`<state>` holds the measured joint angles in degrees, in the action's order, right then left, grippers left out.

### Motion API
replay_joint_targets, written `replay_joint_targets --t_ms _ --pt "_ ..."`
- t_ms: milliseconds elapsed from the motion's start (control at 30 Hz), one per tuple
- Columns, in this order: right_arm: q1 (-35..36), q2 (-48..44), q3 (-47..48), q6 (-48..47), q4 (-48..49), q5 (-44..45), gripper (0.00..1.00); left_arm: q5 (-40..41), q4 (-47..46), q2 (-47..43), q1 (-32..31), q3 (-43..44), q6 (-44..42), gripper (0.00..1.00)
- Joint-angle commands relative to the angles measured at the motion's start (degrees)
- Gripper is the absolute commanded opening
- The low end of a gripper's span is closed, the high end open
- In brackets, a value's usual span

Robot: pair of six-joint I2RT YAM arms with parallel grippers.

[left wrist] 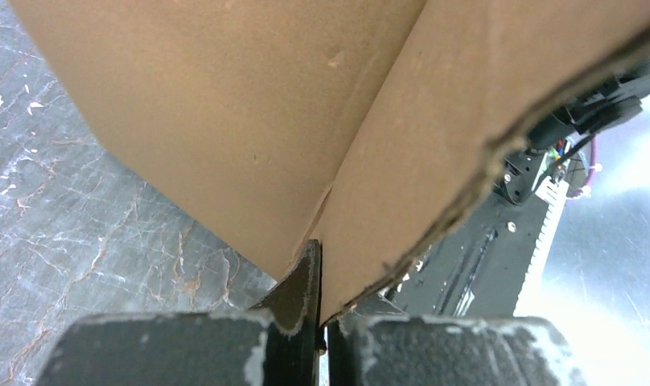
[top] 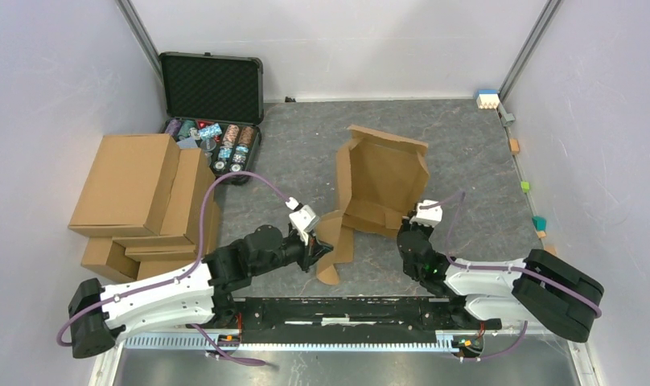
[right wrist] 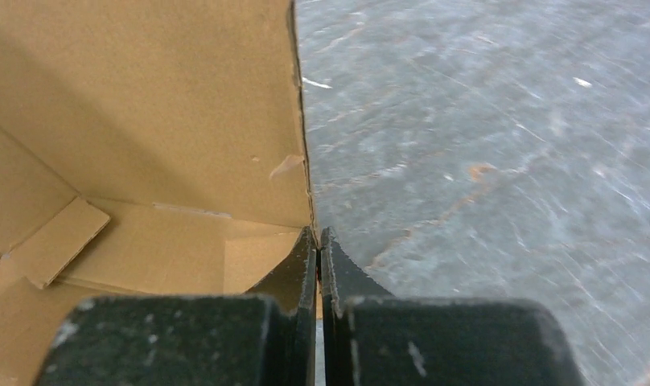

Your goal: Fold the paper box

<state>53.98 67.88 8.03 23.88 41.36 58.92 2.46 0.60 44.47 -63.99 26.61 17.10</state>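
Note:
The paper box (top: 382, 181) is a brown cardboard sheet, partly folded, with raised side walls, in the middle of the table. My left gripper (top: 316, 251) is shut on its near-left flap; in the left wrist view the flap (left wrist: 290, 121) fills the frame and its edge runs between my fingers (left wrist: 302, 285). My right gripper (top: 410, 225) is shut on the box's near-right wall; in the right wrist view the wall edge (right wrist: 302, 121) enters between my fingers (right wrist: 338, 273), with the box's inside (right wrist: 129, 145) to the left.
A pile of ready-made brown cartons (top: 145, 201) stands at the left. An open black case (top: 211, 112) with small items is at the back left. Small coloured blocks (top: 487, 99) lie along the right edge. The grey table (top: 466, 161) is marbled.

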Motion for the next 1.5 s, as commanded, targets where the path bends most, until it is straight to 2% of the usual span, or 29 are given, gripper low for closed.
replay_joint_targets --t_ms 0,67,167,300,533,667,767,900,1000,1133,1267,1467 --pt "0.0 -2.2 1.6 13.2 -15.4 15.9 0.00 1.2 -1.2 4.8 0.2 0.9 1.5 0.02" --pt "-0.6 -3.4 1.9 15.6 -19.3 17.9 0.00 1.2 -4.6 6.9 0.6 1.2 0.2 0.02" --pt "-2.3 -5.4 1.7 17.9 -21.9 17.3 0.00 -4.2 -9.8 10.9 2.5 2.5 -0.1 0.02" --pt "-2.6 -5.9 -0.7 6.0 -9.1 8.5 0.01 -8.3 -13.2 16.1 2.7 4.6 -0.2 0.02" --pt "-2.7 -7.3 -1.6 3.7 -7.4 -1.0 0.13 -10.2 -15.7 18.7 2.7 4.7 -1.0 0.02" --pt "-3.4 -11.6 -3.1 2.2 -9.6 -2.3 0.25 -10.5 -14.8 19.7 2.7 5.0 -1.8 0.02" --pt "-5.9 -14.4 -3.3 0.5 -11.8 -7.7 0.33 -11.1 -14.5 19.9 2.7 5.3 -2.4 0.02" --pt "-9.5 -18.2 -4.6 -2.5 -13.2 -13.0 0.57 -11.3 -13.5 20.3 2.7 6.0 -2.7 0.02" --pt "-14.1 -21.4 -5.3 -6.3 -12.4 -20.9 0.76 -11.4 -13.6 20.3 2.7 5.8 -2.9 0.02" --pt "-20.1 -23.6 -4.5 -9.0 -13.3 -29.3 0.92 -11.6 -13.0 20.3 2.8 6.2 -3.3 0.02" --pt "-23.6 -25.4 -4.7 -10.6 -12.7 -36.8 0.97 -11.3 -11.9 19.9 2.7 6.4 -4.1 0.02" --pt "-27.5 -26.5 -5.7 -12.8 -10.4 -48.7 0.92 -11.0 -10.5 19.2 2.7 6.5 -4.8 0.02"
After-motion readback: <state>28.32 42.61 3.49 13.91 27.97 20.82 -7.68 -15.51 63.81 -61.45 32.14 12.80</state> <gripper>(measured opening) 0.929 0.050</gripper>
